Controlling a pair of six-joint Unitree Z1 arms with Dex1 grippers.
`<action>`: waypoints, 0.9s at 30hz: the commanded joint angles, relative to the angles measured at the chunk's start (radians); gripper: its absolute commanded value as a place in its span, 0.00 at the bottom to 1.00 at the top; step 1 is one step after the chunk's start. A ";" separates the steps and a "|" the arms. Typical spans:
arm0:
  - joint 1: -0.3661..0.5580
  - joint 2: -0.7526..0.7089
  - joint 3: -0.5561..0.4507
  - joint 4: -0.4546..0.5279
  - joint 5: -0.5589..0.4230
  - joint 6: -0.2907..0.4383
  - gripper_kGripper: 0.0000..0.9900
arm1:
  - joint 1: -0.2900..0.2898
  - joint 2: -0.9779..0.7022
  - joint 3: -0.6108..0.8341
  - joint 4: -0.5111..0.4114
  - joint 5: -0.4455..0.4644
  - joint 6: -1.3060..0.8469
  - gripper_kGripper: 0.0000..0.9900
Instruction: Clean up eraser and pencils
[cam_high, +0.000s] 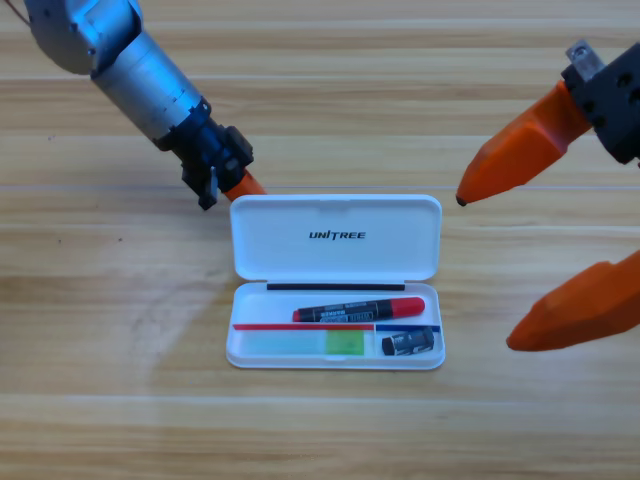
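Note:
The white UNITREE case (335, 240) lies open at the table's middle, its lid folded back. In its tray lie the black pencil (355, 311) with red ends, below it a flat, clear strip with a light green patch (310, 344), and at the lower right the small dark eraser (410, 343). My left gripper (238, 184) points down at the lid's far left corner, touching or just behind its edge, partly hidden. My right gripper (487, 272) hangs wide open just right of the case, holding nothing.
The wooden table (120, 330) surrounds the case on all sides. The left arm (140, 70) slants in from the top left corner. The right arm's black wrist (610, 90) shows at the upper right edge.

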 joint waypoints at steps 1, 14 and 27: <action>-0.016 0.026 -0.009 0.053 -0.035 0.015 0.00 | -0.029 -0.054 0.037 -0.013 0.016 0.014 0.94; -0.059 -0.086 0.040 0.108 -0.083 0.023 0.00 | -0.027 -0.061 0.042 -0.014 0.016 0.022 0.94; -0.116 -0.072 0.173 -0.004 -0.075 0.017 0.00 | -0.027 -0.058 0.042 -0.020 0.017 0.026 0.94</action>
